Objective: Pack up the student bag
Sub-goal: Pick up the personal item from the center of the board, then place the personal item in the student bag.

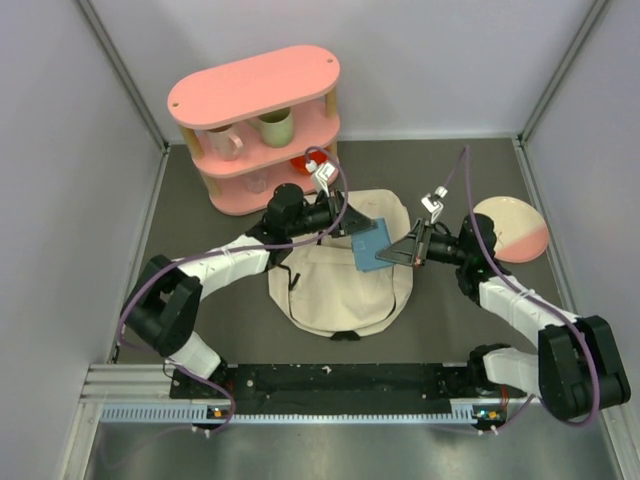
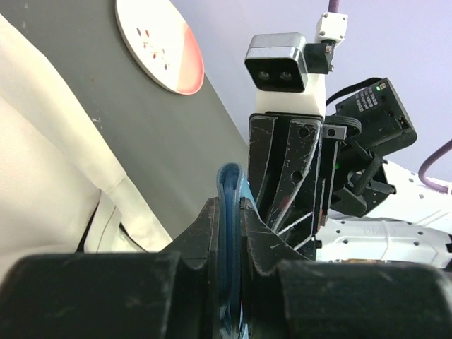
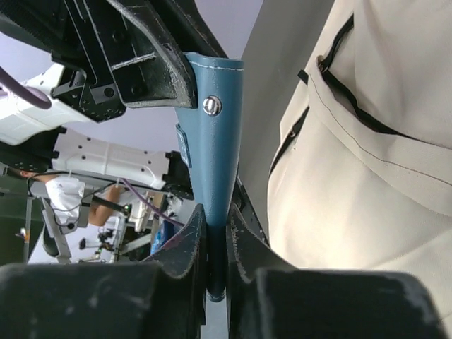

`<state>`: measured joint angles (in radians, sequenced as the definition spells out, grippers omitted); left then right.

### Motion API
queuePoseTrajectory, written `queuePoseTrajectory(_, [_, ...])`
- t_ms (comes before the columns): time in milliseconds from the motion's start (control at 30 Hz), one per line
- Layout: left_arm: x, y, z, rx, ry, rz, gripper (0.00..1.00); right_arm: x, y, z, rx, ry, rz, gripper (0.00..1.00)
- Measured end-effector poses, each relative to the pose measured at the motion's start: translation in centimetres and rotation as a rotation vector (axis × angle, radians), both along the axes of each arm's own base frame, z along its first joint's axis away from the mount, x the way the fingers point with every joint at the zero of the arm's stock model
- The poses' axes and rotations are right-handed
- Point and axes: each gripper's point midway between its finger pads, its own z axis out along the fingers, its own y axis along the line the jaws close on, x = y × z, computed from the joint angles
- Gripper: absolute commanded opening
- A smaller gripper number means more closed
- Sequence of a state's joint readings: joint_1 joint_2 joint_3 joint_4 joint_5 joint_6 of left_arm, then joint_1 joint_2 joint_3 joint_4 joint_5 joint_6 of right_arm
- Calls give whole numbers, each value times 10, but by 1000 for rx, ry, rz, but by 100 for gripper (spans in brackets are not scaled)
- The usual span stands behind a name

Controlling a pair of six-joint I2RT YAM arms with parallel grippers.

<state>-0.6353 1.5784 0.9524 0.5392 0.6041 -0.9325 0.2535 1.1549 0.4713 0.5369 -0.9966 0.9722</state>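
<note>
At the near edge of the table (image 1: 440, 335), a black rail (image 1: 330, 382) carries both arm bases. Just beyond it, about midway between the left and right edges, the student bag (image 1: 340, 295) lies flat, its cream fabric spread wide and its dark zipper lines showing.

Above the far part of the bag, a blue pouch (image 1: 372, 245) hangs in the air between the two arms. The left gripper (image 1: 350, 224) comes in from the left, its jaws drawn narrow and pinched on the pouch's far-left edge. The left wrist view shows the thin blue edge clamped between the black fingers. The right gripper (image 1: 395, 254) comes in from the right and pinches the pouch's near-right edge the same way. In the right wrist view, the blue leather-like material, with white stitching and a metal snap, stands between the closed jaws.

Towards the right edge sits a cream and pink plate (image 1: 512, 228), apart from the bag. In the far left corner stands a pink two-tier shelf (image 1: 255, 85) holding a pink mug (image 1: 224, 143) and a green mug (image 1: 276, 128).
</note>
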Motion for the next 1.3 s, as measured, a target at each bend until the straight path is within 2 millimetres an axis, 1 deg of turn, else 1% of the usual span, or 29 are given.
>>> queuePoseTrajectory(67, [1,2,0,7,-11,3,35,1,1,1,12,15,4,0])
queuePoseTrajectory(100, [1,3,1,12,-17,8,61,0,2,2,20,18,11,0])
queuePoseTrajectory(133, [1,4,1,21,-32,7,67,0,2,4,24,16,15,0])
queuePoseTrajectory(200, [2,8,-2,52,-46,18,75,0,2,5,29,12,13,0])
queuePoseTrajectory(233, [3,11,-6,88,-49,35,83,2,1,4,22,20,-4,0])
queuePoseTrajectory(267, [6,15,-8,121,-58,55,86,5,0,0,7,24,-22,0])
queuePoseTrajectory(367, [18,32,-17,245,-86,153,87,15,-7,-20,-76,78,-126,0])
queuePoseTrajectory(467, [36,53,-27,391,-129,259,85,25,-23,-41,-184,123,-264,0])
queuePoseTrajectory(533, [44,65,-36,483,-131,303,84,27,-32,-48,-231,136,-332,0])
queuePoseTrajectory(600, [52,73,-45,569,-117,325,82,30,-42,-51,-271,134,-400,0])
queuePoseTrajectory(700, [62,72,-54,643,-86,314,80,32,-55,-54,-318,134,-480,0])
queuePoseTrajectory(767, [64,70,-67,683,-50,294,79,32,-64,-53,-343,125,-531,0])
queuePoseTrajectory(900, [52,73,-93,750,33,256,78,31,-74,-48,-371,105,-585,0])
queuePoseTrajectory(1000, [43,76,-105,789,88,240,78,31,-78,-46,-383,96,-601,0])
queuePoseTrajectory(1133, [38,76,-108,819,135,260,79,30,-80,-50,-400,110,-606,0])
queuePoseTrajectory(1200, [40,75,-107,828,152,275,79,29,-80,-51,-405,111,-605,0])
queuePoseTrajectory(1300, [47,67,-108,829,168,290,79,29,-80,-53,-410,114,-602,0])
